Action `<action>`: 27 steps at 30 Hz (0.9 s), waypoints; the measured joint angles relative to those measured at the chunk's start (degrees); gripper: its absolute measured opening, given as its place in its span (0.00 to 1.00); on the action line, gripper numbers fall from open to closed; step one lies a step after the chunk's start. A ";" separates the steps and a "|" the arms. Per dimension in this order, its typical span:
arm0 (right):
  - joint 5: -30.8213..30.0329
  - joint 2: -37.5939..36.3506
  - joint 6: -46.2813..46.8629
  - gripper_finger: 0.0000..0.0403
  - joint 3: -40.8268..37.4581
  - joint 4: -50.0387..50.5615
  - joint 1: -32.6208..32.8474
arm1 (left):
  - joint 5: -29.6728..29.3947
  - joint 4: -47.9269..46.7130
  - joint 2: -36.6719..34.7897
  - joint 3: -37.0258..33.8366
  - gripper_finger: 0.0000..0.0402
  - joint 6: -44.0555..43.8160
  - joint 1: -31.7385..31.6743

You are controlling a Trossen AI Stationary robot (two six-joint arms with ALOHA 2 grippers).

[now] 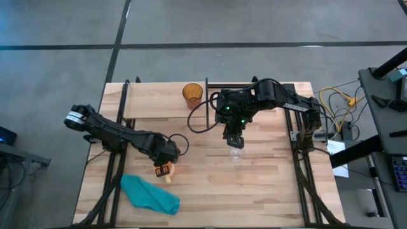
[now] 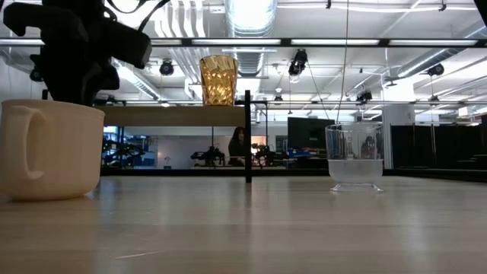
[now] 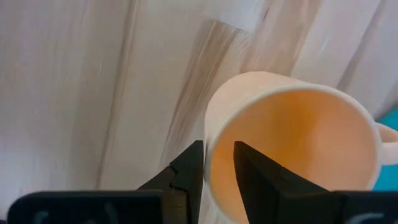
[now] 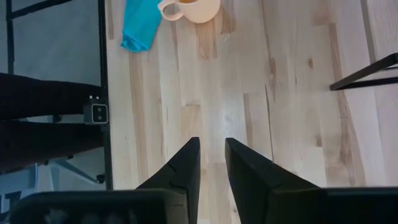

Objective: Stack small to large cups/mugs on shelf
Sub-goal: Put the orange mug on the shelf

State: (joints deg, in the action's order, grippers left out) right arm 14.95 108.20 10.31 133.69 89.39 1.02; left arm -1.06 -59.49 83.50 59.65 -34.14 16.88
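Note:
The orange mug (image 1: 168, 173), pale outside and orange inside, stands upright on the table near its middle. My left gripper (image 3: 219, 158) is part open around its rim from above. The tiny clear glass cup (image 1: 236, 154) stands on its base right of the middle. My right gripper (image 1: 233, 138) hangs above it, just to its far side. Its fingers (image 4: 186, 162) are almost together, with nothing between them. The amber tumbler (image 1: 193, 95) stands on the right end of the pale shelf board (image 1: 156, 98). In the low view the shelf (image 2: 175, 116) sits raised above the tabletop. My left gripper straddles the mug's rim (image 3: 213, 140), not yet gripping it, on the side away from the handle (image 3: 388, 134). One finger is inside the mug and one outside, with the wall between them. The fingers come from above, pointing down. The mug's base (image 2: 49, 194) rests on the table, upright.
A teal cloth (image 1: 149, 194) lies crumpled toward the table's near left corner, close to the mug. Thin black shelf rods (image 1: 206, 102) stand beside the tumbler. Cables trail over the table's right edge. Bare planks lie between the mug and the clear cup.

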 joint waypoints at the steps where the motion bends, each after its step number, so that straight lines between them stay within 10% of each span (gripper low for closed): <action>1: 0.01 0.00 0.00 0.18 0.00 -0.04 0.00 | 0.00 0.03 -0.10 0.10 0.18 0.02 0.00; 14: 0.01 0.00 -0.03 0.17 0.00 -0.46 -0.02 | 1.22 -3.65 -2.25 2.46 0.01 10.97 -0.01; 27: 0.00 0.00 -0.27 0.19 0.00 -2.19 -0.02 | -3.16 -24.74 -3.04 23.32 0.00 24.86 -3.80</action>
State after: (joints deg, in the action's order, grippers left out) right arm 14.95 108.20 10.04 133.69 87.20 0.99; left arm -4.22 -84.23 80.46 82.97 -9.29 13.08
